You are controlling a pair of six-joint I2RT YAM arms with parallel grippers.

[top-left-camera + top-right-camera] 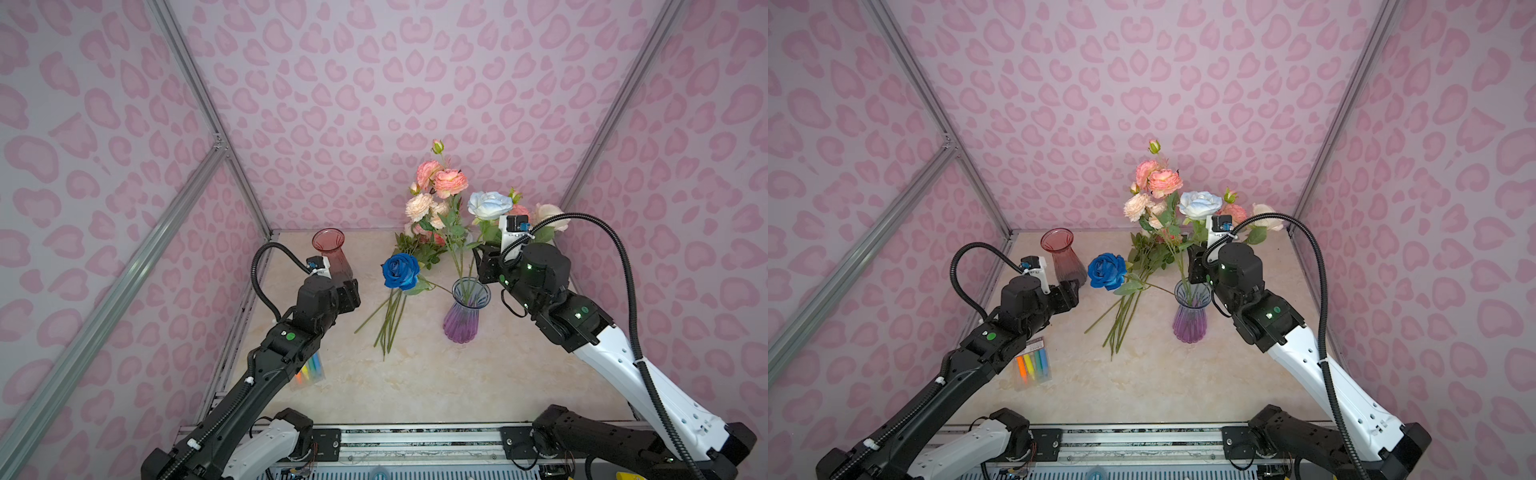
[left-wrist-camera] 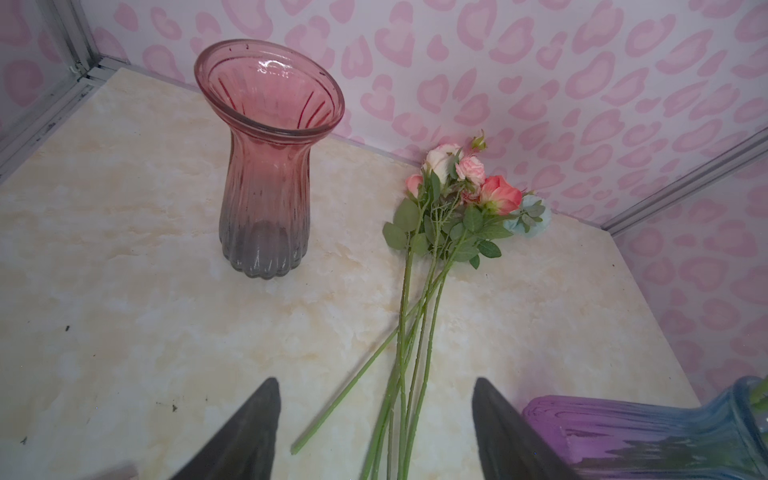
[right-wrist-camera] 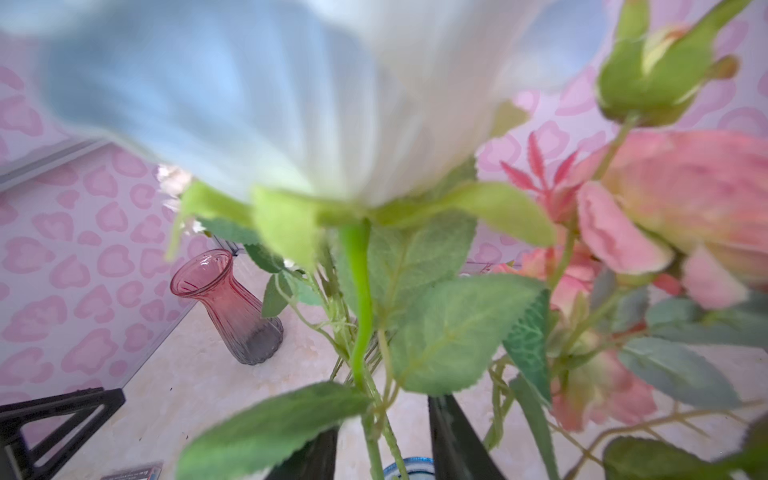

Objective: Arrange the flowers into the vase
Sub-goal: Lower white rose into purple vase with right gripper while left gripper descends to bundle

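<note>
- Near the middle of the table [image 1: 415, 386], the purple vase [image 1: 461, 320] stood upright with several flowers [image 1: 444, 185] in it. A deep blue rose [image 1: 400, 271] seemed to lean out of it toward your left.
- Your right claw [image 3: 382, 424] sat close above the vase mouth, jaws parted. The stem of the pale blue rose [image 1: 489, 205] ran loose between them, pinched by nothing.
- Your left claw [image 2: 374, 380] hung wide open and empty over the loose stems [image 2: 415, 299]. These lay flat on the table between the purple vase and the empty red vase [image 1: 332, 253].
- You could expect those stems to be light, thin and springy, and apt to roll or slip in the jaws. The heads and leaves looked soft and easily snagged.
- Bare stem below the leaves looked the best place to take hold.
</note>
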